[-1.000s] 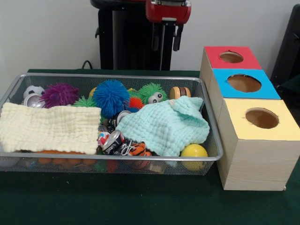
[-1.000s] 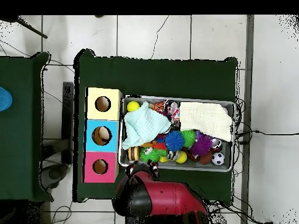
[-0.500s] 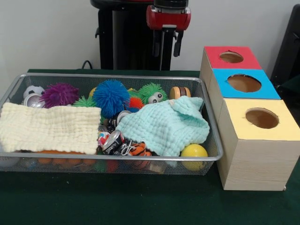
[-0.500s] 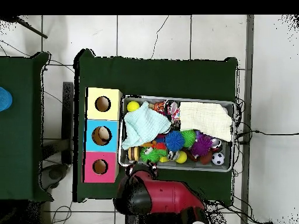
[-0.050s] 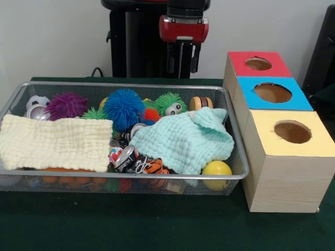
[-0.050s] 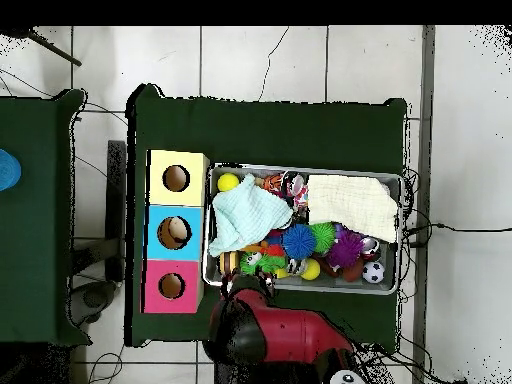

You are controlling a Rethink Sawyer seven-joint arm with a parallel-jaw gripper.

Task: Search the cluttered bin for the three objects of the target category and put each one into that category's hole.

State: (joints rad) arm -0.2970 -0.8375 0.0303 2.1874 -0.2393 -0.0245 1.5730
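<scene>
Green cloth covers the table (image 5: 157, 230), and on it I see a wire bin (image 5: 230, 130) with three boxes in a row just to its side: red box (image 5: 257, 64), blue box (image 5: 272, 93), yellow box (image 5: 291, 133), each with a round hole on top. My gripper (image 5: 181, 55) hangs above the bin's far edge, near the wooden yo-yo (image 5: 201, 102); fingers point down with a gap between them, holding nothing. Bin is packed: mint cloth (image 5: 183, 138) draped over the middle-right, cream cloth (image 5: 55, 142) over the left front. Behind them a blue spiky ball (image 5: 123, 108), purple spiky ball (image 5: 66, 105), green fuzzy toy with eyes (image 5: 170, 104), small soccer ball (image 5: 35, 101). Yellow ball (image 5: 216, 174) sits in the front corner nearest the boxes, partly under the mint cloth. Crushed can (image 5: 125, 156) and a tiger toy (image 5: 154, 167) lie between the cloths at the front. Which category is the target I cannot tell; all holes look empty from the overhead view.
</scene>
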